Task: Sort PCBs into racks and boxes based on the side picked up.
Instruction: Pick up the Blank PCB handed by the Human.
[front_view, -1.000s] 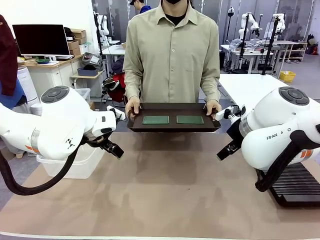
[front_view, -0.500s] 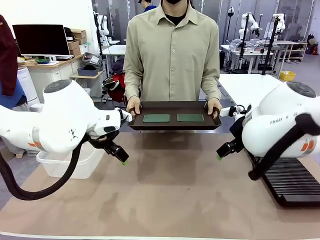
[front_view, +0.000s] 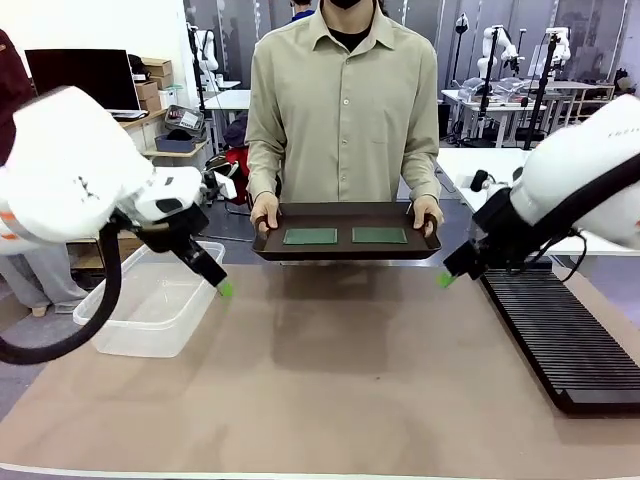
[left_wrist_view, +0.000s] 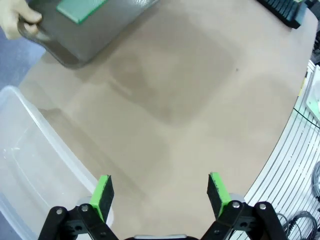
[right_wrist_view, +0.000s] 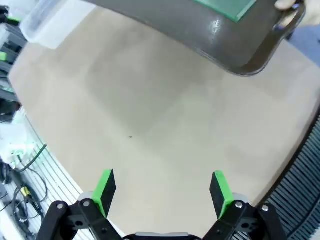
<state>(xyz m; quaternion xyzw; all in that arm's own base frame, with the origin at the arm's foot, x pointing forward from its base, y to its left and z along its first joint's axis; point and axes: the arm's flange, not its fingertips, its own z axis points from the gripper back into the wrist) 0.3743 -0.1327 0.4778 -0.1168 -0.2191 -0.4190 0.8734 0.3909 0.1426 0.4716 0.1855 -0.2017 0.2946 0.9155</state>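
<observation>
Two boards (front_view: 311, 236) lie side by side on the tray (front_view: 345, 253) a person (front_view: 345, 110) holds across the table (front_view: 340, 390); my wrist views catch one apiece. My left gripper (front_view: 222, 288) hangs near the tub (front_view: 112, 338) and my right gripper (front_view: 443, 279) near the rack (front_view: 565, 335), fingers apart on both.

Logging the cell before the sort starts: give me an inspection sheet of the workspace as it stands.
Surface: brown table mat, bare in the middle.
Job's things: two PCBs lie flat, side by side, on a dark tray held in the person's hands at the far side; black rack at the robot's right; clear tub at its left, nothing seen inside.
Clutter: nothing seen.
Grippers: left gripper and right gripper open, fingers holding nothing, above the mat.
Cables: black hose loops under the left arm.
Surroundings: monitor, other benches behind.
</observation>
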